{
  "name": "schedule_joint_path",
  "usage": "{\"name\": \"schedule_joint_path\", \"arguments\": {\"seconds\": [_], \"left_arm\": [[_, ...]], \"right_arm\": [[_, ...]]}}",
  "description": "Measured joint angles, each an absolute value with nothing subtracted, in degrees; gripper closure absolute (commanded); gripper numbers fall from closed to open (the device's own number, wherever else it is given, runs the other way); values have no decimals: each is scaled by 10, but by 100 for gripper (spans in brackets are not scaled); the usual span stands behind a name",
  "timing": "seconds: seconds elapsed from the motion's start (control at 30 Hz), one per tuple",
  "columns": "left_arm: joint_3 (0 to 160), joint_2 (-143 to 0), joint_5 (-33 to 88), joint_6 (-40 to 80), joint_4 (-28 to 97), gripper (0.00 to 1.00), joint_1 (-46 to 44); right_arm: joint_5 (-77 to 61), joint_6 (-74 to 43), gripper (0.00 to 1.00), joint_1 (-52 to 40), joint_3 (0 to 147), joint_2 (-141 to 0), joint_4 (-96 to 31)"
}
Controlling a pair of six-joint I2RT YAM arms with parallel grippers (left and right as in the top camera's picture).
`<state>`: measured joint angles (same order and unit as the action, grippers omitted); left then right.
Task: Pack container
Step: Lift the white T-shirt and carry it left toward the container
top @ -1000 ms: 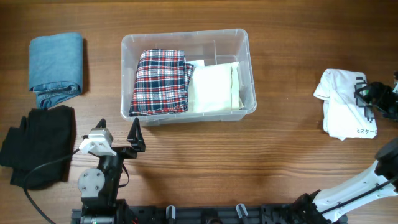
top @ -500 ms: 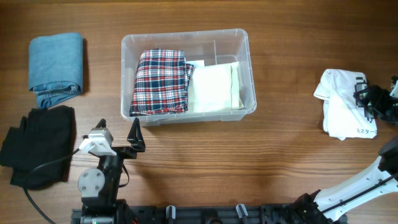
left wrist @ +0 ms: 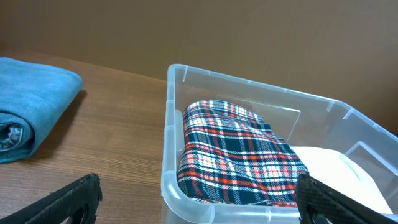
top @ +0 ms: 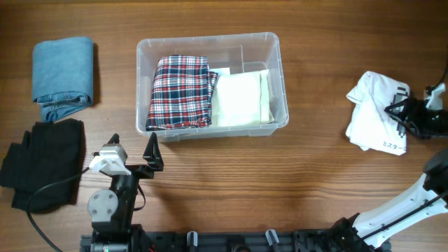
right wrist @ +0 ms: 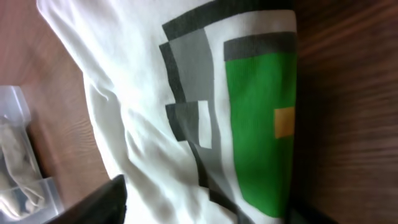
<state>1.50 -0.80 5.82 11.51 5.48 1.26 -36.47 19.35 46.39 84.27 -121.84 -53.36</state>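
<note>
The container (top: pixel 210 40), a clear plastic bin, stands at the table's middle back. It holds a folded plaid cloth (top: pixel 180 92) on the left and a folded cream cloth (top: pixel 241 98) on the right. It also shows in the left wrist view (left wrist: pixel 171 143), with the plaid cloth (left wrist: pixel 236 155) inside. My left gripper (top: pixel 133 159) is open and empty in front of the bin's left front corner (left wrist: pixel 199 208). My right gripper (top: pixel 404 115) is at the far right, closing on a white printed T-shirt (top: pixel 374 119), which fills the right wrist view (right wrist: pixel 155 112) between the fingers (right wrist: pixel 202 208).
A folded blue denim garment (top: pixel 63 75) lies at the back left and shows in the left wrist view (left wrist: pixel 31 106). A black garment (top: pixel 43 164) lies at the front left beside the left arm. The bin's corner (right wrist: pixel 18 155) shows at the right wrist view's left edge.
My right gripper has moved left with the white T-shirt, which has shifted toward the bin and changed shape. The left arm has not moved.
</note>
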Motion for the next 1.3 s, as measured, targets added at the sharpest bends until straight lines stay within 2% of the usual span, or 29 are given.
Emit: {"name": "schedule_joint_path", "arguments": {"seconds": [0.07, 0.37, 0.47, 0.57, 0.67, 1.0, 1.3], "left_arm": [[15, -8, 58, 115, 55, 0, 13], [15, -8, 58, 115, 55, 0, 13], [15, -8, 58, 115, 55, 0, 13], [15, -8, 58, 115, 55, 0, 13], [15, -8, 58, 115, 55, 0, 13], [15, -8, 58, 115, 55, 0, 13], [15, -8, 58, 115, 55, 0, 13]], "right_arm": [[-374, 193, 49, 462, 843, -1218, -533], [-382, 192, 50, 422, 843, -1218, -467], [-381, 192, 55, 395, 842, -1219, -427], [-373, 184, 73, 375, 842, -1219, -410], [-361, 177, 96, 363, 842, -1219, -403], [-358, 103, 96, 362, 843, -1219, -401], [-393, 88, 96, 340, 843, -1200, -451]]}}
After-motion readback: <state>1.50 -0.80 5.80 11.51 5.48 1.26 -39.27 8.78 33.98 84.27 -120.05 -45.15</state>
